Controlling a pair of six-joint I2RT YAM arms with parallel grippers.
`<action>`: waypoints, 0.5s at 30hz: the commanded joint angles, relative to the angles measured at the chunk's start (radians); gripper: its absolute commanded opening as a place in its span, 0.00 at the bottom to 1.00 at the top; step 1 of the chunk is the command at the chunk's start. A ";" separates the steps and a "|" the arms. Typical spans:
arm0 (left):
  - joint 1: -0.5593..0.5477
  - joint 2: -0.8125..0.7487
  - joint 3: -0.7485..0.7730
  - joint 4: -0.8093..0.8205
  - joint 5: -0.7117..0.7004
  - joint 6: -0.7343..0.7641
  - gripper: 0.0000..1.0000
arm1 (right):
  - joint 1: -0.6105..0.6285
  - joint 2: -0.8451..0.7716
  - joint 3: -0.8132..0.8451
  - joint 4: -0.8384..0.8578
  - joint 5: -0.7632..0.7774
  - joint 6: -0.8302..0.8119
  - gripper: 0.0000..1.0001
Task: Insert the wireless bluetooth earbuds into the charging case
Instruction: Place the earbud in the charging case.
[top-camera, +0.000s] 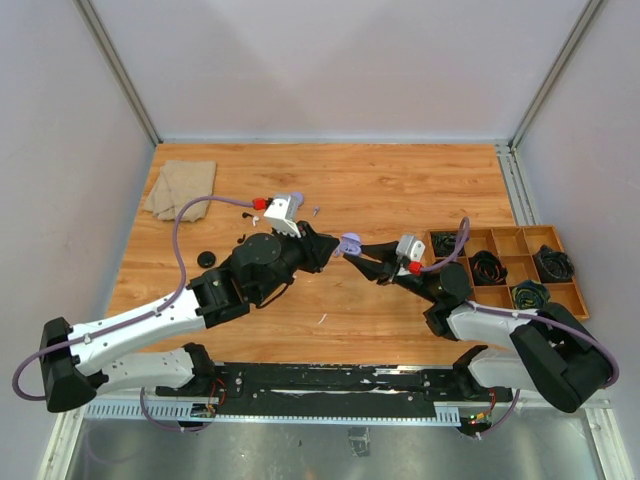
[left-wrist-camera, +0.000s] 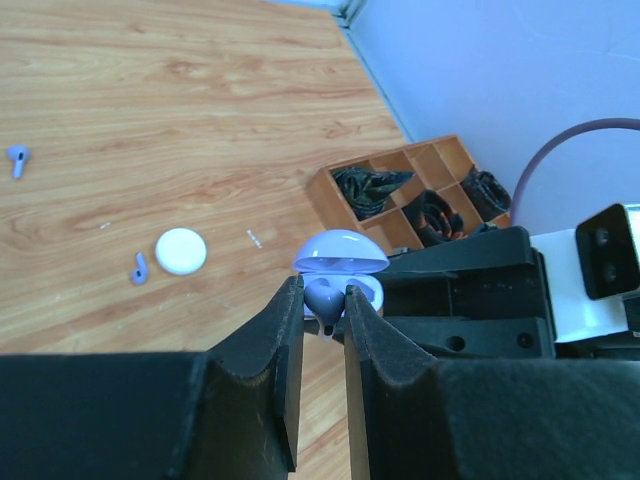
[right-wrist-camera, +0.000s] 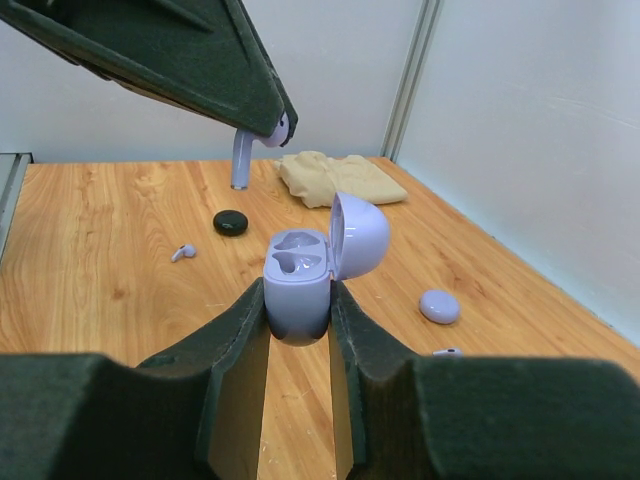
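Wooden table: left gripper clamps earbud; right gripper clamps open case. Stem seemingly off-socket, so a drop is possible.

No text, label, brand or number can be read anywhere

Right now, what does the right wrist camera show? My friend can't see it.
The right gripper holds an open pale purple charging case, lid tipped back, over a wooden table. The left gripper holds a purple earbud, stem down, higher than the case. Behind lie a black round case, a beige cloth and a closed purple case.
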 joint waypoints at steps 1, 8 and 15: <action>-0.041 0.020 -0.019 0.153 -0.091 0.039 0.14 | 0.026 -0.021 0.010 0.073 0.021 -0.010 0.01; -0.061 0.057 -0.021 0.216 -0.135 0.065 0.13 | 0.027 -0.037 -0.001 0.073 0.035 -0.009 0.01; -0.080 0.093 -0.016 0.225 -0.161 0.068 0.13 | 0.026 -0.043 -0.006 0.072 0.045 -0.011 0.01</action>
